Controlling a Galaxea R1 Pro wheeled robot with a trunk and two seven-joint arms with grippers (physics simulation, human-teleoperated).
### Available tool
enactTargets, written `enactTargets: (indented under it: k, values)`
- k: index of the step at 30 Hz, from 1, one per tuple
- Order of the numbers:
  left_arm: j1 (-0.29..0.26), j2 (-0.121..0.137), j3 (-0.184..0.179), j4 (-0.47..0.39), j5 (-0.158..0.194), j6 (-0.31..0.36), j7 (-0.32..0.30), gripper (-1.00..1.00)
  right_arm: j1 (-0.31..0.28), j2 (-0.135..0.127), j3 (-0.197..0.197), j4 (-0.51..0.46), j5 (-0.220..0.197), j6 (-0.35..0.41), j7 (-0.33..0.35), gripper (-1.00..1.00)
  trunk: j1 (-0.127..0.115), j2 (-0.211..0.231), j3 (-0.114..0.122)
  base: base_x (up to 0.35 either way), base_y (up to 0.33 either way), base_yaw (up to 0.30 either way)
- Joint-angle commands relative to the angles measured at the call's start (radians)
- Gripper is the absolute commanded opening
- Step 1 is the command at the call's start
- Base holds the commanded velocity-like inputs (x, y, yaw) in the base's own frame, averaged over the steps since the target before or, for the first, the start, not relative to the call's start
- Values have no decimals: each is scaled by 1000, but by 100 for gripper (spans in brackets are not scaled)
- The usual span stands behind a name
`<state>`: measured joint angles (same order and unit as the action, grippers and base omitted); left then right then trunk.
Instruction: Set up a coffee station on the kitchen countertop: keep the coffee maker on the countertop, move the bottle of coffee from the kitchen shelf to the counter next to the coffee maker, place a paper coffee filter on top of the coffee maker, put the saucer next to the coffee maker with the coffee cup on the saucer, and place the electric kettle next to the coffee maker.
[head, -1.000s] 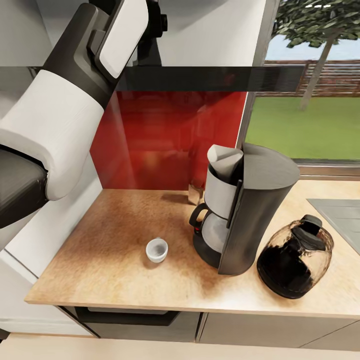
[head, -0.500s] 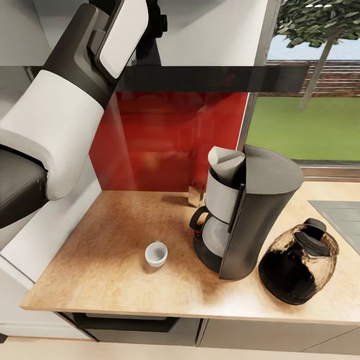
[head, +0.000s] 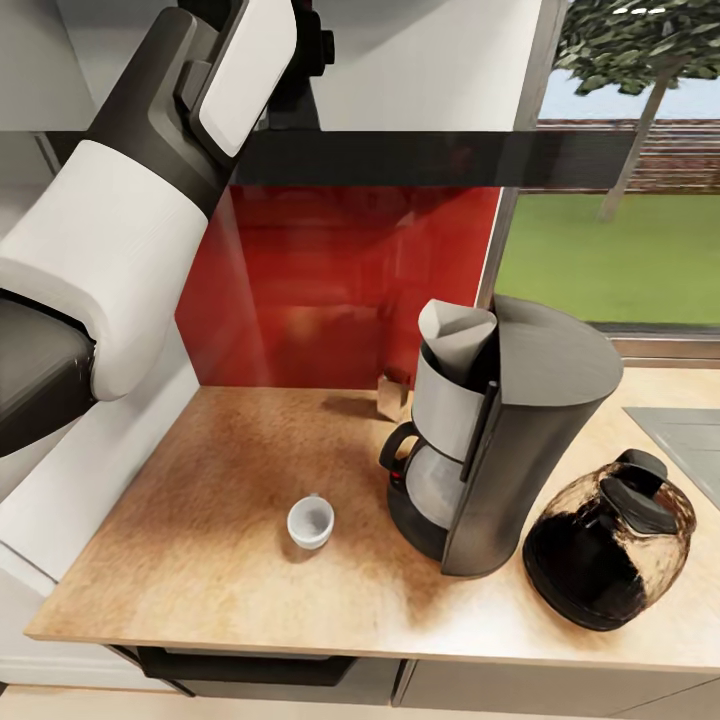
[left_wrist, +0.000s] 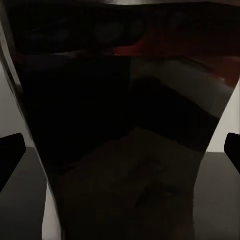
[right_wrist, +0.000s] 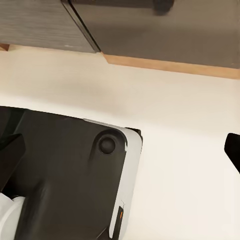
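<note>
Standing on the table (head: 200, 540), the coffee maker (head: 510, 430) carries the paper coffee filter (head: 455, 335). The coffee cup (head: 311, 522) is to its left, the electric kettle (head: 610, 550) just to its right. The fingers of both arms stand open.

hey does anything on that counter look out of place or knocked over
The kettle stands upright to the right of the coffee maker, lid on top. The cup sits bare on the countertop, no saucer under it. The paper filter sits atop the coffee maker, leaning.
</note>
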<state>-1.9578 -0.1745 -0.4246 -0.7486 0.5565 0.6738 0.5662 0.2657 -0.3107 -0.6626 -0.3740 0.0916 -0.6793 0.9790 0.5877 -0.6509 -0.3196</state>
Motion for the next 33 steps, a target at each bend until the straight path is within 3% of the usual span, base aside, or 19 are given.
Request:
enactTargets:
  k: [1, 9, 10, 33]
  values:
    - [-1, 0, -2, 0, 10, 1, 9, 100, 0, 1, -9, -2, 10, -3, 4, 100, 0, -1, -1, 13, 0, 0]
    - [-1, 0, -1, 0, 10, 1, 9, 100, 0, 1, -9, -2, 10, -3, 4, 100, 0, -1, -1, 6, 0, 0]
    - [-1, 0, -1, 1, 10, 1, 9, -100, 0, 1, -9, -2, 10, -3, 4, 100, 0, -1, -1, 0, 0, 0]
    - [-1, 0, 1, -15, 10, 1, 9, -100, 0, 1, -11, -2, 10, -3, 4, 100, 0, -1, -1, 0, 0, 0]
